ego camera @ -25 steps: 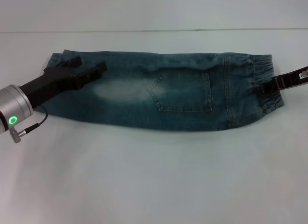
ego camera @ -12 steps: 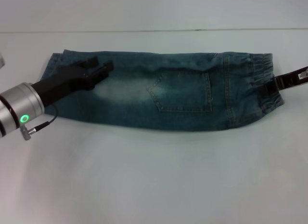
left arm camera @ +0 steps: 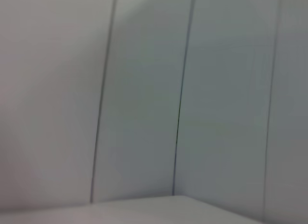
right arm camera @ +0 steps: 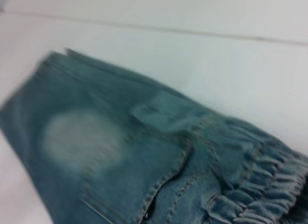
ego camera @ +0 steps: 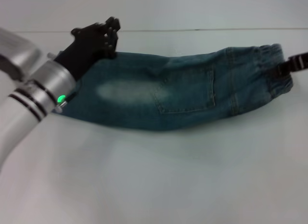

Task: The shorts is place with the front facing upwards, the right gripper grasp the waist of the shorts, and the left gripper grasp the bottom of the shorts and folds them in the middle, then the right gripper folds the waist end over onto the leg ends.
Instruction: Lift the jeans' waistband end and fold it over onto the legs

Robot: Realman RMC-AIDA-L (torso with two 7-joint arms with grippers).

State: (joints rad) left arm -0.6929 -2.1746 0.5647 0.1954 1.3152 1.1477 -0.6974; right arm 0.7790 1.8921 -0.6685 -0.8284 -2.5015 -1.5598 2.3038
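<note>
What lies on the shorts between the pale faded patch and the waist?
In the head view, the stitched patch pocket lies on the shorts, between the pale faded patch and the waist.

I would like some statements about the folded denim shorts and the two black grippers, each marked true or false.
1. The blue-green denim shorts lie folded lengthwise on the white table. True.
2. The stitched patch pocket faces up. True.
3. The black right gripper is at the leg ends. False: it is at the gathered waist.
4. The black left gripper is raised by the leg ends. True.
5. The shorts are red. False: blue-green.
</note>
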